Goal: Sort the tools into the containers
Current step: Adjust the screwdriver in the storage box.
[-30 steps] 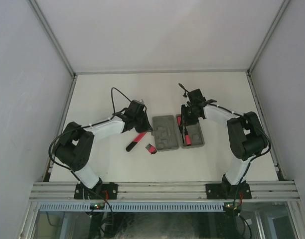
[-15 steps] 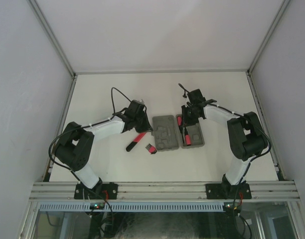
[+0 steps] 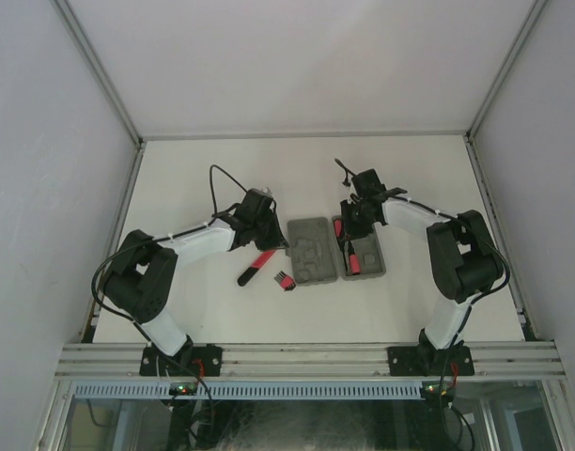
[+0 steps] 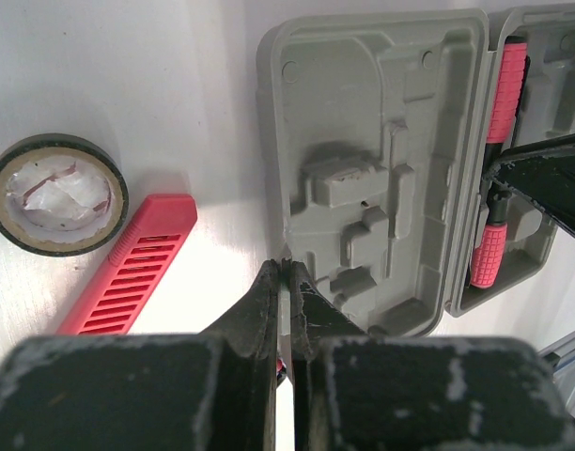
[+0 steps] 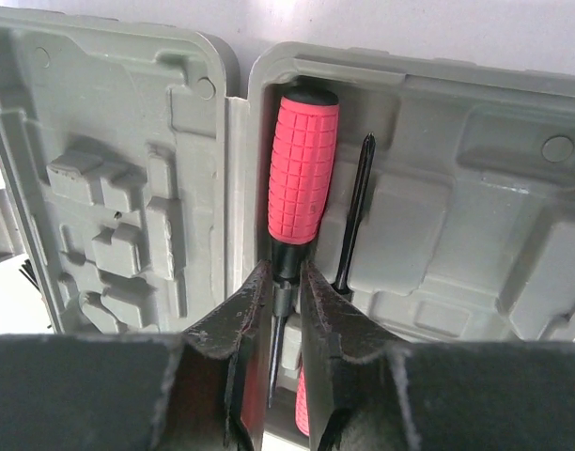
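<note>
Gripping the black neck of a red-handled screwdriver (image 5: 303,169), the right gripper (image 5: 286,310) has its jaws clamped on either side of the shank just below the handle. The screwdriver lies in the right half of the grey tool case (image 3: 311,252), in the long recess right against the hinge, with its handle toward the case's far end. A thin black shaft (image 5: 356,211) sits in the next groove, just beside the handle on the side away from the hinge. Another red grip shows nearer in that same half, mostly hidden behind the fingers.

The left gripper (image 4: 283,282) has its jaws pressed together with only a sliver between them; I cannot tell if anything is pinched there. Its tips sit at the outer edge of the case's left half, toward the near corner.

Three tools lie outside the case on its left. The long red slotted tool (image 4: 130,266) is near that edge. The small black ring (image 4: 54,194) is farther out beyond it. The red-black hex key set (image 3: 284,279) is just off the case's near-left corner.

Compared with a second ago, the right gripper has crept a touch to the left, and more of the red handle shows beside it at the hinge. The left arm, slotted tool, hex key set and case are unchanged.
</note>
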`<state>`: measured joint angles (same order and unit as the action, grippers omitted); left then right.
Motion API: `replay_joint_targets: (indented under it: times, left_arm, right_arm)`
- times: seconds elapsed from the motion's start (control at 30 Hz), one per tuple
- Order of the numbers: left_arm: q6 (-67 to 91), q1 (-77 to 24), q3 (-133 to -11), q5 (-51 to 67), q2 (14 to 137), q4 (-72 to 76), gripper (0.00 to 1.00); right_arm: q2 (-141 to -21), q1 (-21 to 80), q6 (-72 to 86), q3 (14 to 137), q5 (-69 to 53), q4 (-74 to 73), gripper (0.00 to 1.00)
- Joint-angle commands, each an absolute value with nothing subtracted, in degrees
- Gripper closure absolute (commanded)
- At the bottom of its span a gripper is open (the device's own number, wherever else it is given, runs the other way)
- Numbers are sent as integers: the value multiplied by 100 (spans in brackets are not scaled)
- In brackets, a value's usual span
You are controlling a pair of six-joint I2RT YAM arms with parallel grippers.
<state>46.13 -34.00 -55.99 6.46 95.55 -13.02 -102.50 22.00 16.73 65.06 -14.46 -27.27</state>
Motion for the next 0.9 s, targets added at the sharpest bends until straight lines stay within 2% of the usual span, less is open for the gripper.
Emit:
replay_joint_targets:
  times: [0.0, 0.27, 0.87]
  left_arm:
    - [4659, -3431, -5610, 811, 9413, -1179, 100]
    - [4583, -3437, -5622, 848, 9426, -1216, 100]
    - [4559, -3458, -5628, 781, 9408, -1300, 100]
  right_arm:
    - [-10325, 2243, 1758, 6689, -1342, -2572, 84]
    - [-10346, 2296, 1990, 6687, -961, -2245, 87]
    - [-9903, 2377, 2194, 6539, -472, -1968, 86]
